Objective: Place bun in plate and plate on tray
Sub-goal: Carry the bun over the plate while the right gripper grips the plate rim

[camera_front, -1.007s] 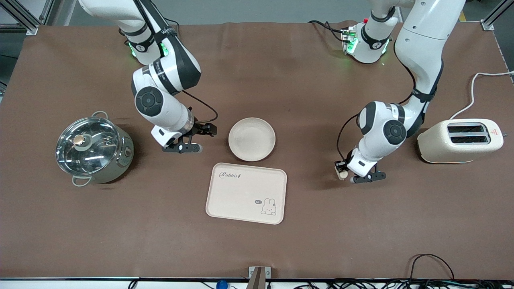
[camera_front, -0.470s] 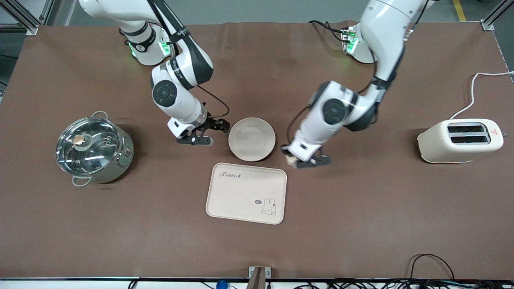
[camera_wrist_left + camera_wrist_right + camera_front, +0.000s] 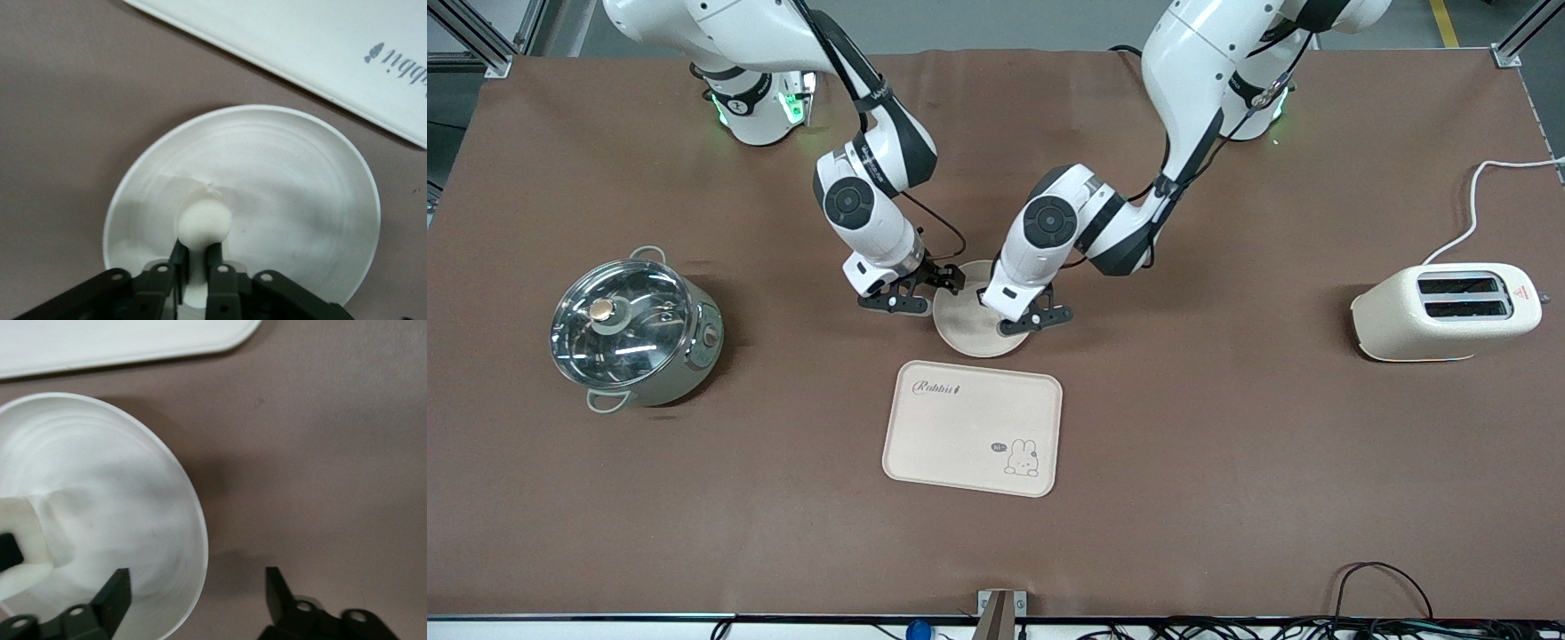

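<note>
The left hand (image 3: 195,267) hangs over the plate (image 3: 969,333), its two dark fingers (image 3: 177,257) clamped on the bun (image 3: 204,223), which sits just above the plate's middle. The bun is a small pale cream lump, smooth and rounded on the side that sticks out past the fingertips; its squeezed end is hidden between them, so its long axis cannot be told. The right hand (image 3: 197,590) is low at the plate's rim toward the right arm's end of the desk (image 3: 1227,462), fingers spread apart, one over the plate's inside and one over the bare desk, with the rim between them. The plate is round, shallow, plain cream-white, lying flat. The tray (image 3: 972,428) lies nearer the front camera, just beside the plate and not touching it, with its long sides running along the desk's length and the "Rabbit" lettering at the corner nearest the plate.
</note>
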